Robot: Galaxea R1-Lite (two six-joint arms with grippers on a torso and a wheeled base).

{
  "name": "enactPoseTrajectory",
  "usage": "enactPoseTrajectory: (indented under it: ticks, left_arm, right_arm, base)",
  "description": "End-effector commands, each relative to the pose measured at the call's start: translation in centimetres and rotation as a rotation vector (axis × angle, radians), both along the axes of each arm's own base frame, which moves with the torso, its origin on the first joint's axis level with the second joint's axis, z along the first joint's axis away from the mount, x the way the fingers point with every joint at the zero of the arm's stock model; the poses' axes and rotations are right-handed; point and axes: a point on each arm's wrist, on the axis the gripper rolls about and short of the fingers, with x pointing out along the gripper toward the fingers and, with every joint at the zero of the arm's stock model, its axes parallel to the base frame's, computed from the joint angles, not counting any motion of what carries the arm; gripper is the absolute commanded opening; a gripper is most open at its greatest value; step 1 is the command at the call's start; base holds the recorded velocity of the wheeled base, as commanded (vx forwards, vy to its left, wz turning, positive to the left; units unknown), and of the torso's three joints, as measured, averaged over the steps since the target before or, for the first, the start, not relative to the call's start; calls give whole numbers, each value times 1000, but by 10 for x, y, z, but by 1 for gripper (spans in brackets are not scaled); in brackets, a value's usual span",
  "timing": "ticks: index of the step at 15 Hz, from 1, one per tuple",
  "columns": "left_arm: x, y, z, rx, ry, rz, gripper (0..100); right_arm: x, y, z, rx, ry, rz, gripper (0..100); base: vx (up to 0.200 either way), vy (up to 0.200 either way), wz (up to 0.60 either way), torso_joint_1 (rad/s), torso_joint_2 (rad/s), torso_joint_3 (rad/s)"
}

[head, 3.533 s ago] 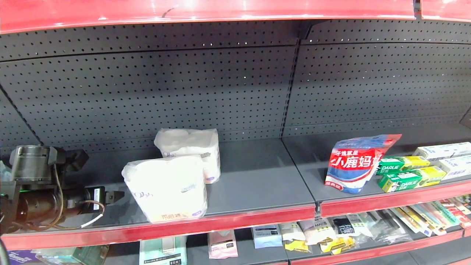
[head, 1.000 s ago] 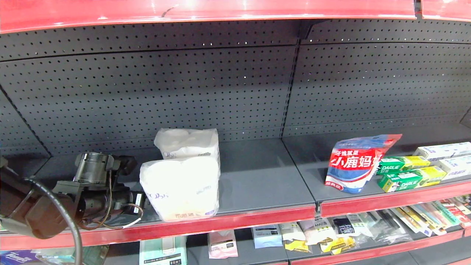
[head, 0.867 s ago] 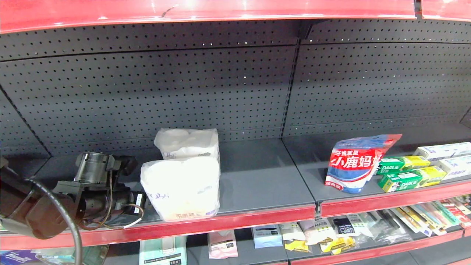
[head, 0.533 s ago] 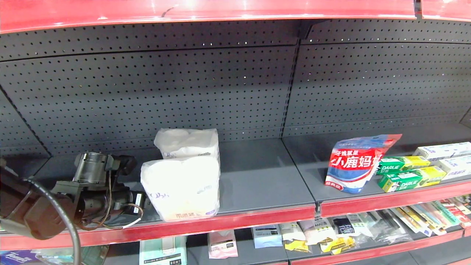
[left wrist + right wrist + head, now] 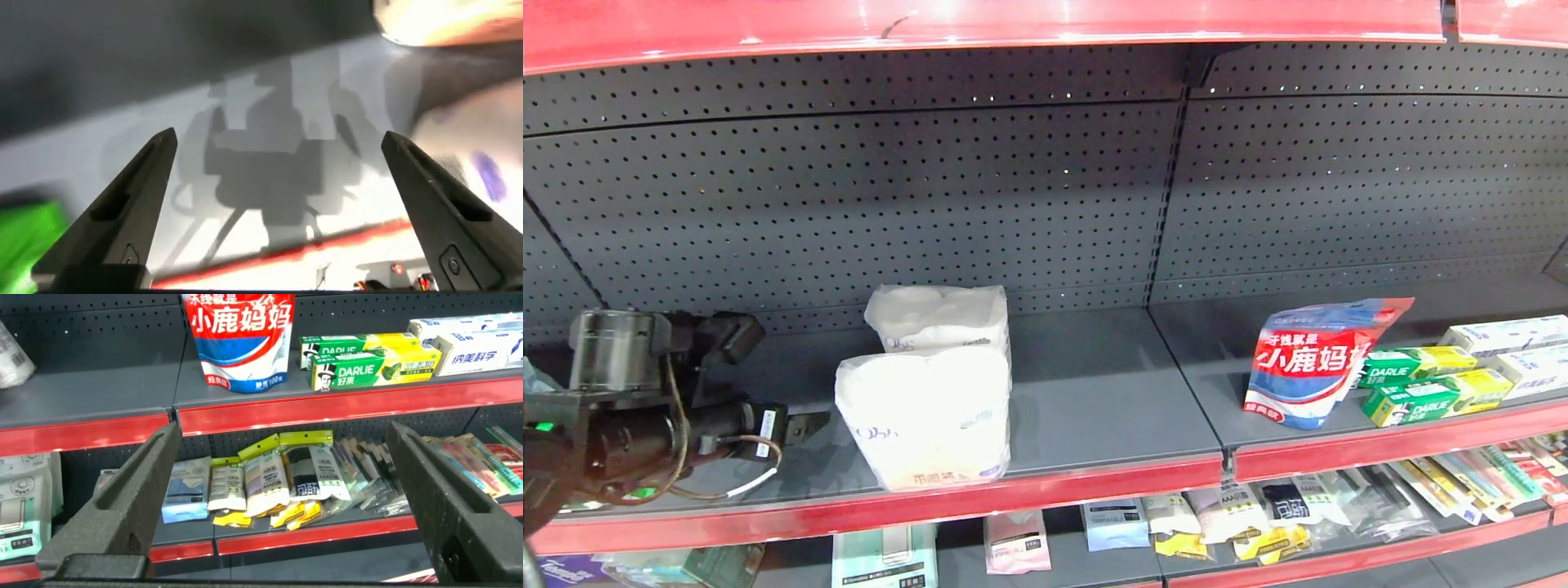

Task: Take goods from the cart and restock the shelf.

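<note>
Two white tissue packs stand on the dark grey shelf (image 5: 1094,408): the front pack (image 5: 923,416) at the red front lip, the back pack (image 5: 939,320) right behind it. My left gripper (image 5: 810,425) hovers low over the shelf just left of the front pack, a small gap apart. In the left wrist view the left gripper (image 5: 279,137) is open with nothing between its fingers, and a white pack (image 5: 441,20) shows at the edge. My right gripper (image 5: 283,429) is open and empty, facing the shelf front from lower down.
A red and blue pouch (image 5: 1311,359) leans on the shelf's right section beside green toothpaste boxes (image 5: 1421,385) and white boxes (image 5: 1503,335). Small packets (image 5: 278,478) hang on the lower shelf. Bare shelf lies between the tissue packs and the pouch.
The front tissue pack was pushed to the right earlier and now stays put. In the last half second my left arm drew back to the left, off the pack.
</note>
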Motion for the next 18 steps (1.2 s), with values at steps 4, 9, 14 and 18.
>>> enactPoseTrajectory:
  ticks: [4, 9, 14, 18]
  left_arm:
    - [-126, 2, 65, -55, -162, -61, 100]
    - [-220, -2, 58, -134, -438, -224, 100]
    - [-261, -3, 4, -207, -573, -228, 100]
    - [-269, -1, -31, -157, -617, -142, 100]
  right_arm:
    - [0, 0, 0, 0, 0, 2, 100]
    - [0, 0, 0, 0, 1, 0, 100]
    - [0, 0, 0, 0, 0, 0, 100]
    - [0, 0, 0, 0, 0, 0, 100]
  base:
    - [0, 0, 0, 0, 0, 0]
    - [0, 0, 0, 0, 0, 0]
    - [0, 0, 0, 0, 0, 0]
    - [0, 0, 0, 0, 0, 0]
